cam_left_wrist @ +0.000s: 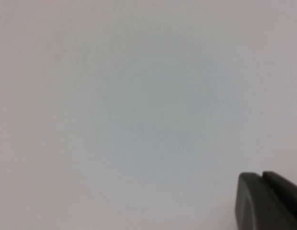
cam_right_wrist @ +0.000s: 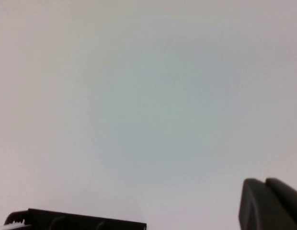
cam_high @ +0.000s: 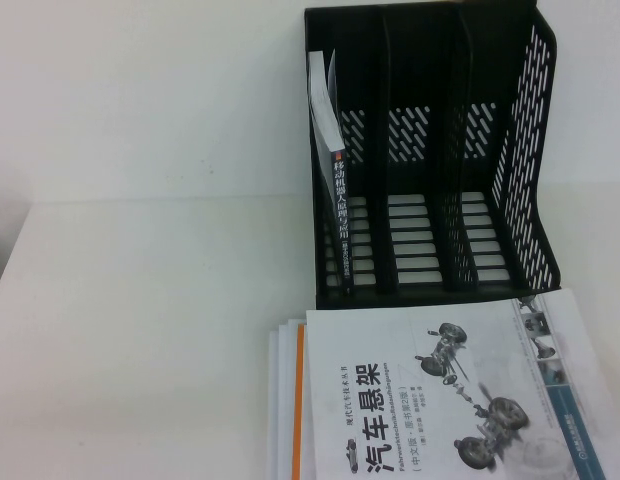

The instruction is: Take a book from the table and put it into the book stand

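Note:
The book [cam_high: 440,400], white-covered with grey car-suspension drawings and a bold black title, lies flat on top of a stack at the near right of the table [cam_high: 140,330]. Just behind it stands the black three-slot book stand [cam_high: 530,150]; its middle and right slots are empty. Neither arm appears in the high view. In the left wrist view my left gripper [cam_left_wrist: 262,175] is shut on nothing, facing a blank white surface. My right gripper [cam_right_wrist: 265,181] also has its fingers pressed together, empty, and a black edge of the book stand [cam_right_wrist: 81,223] shows in that view.
A black-spined book [cam_high: 335,215] with an orange mark stands in the stand's left slot. Under the top book lies a white book with an orange stripe [cam_high: 299,400] and more white books. White tabletop stretches to the left of the stand and stack.

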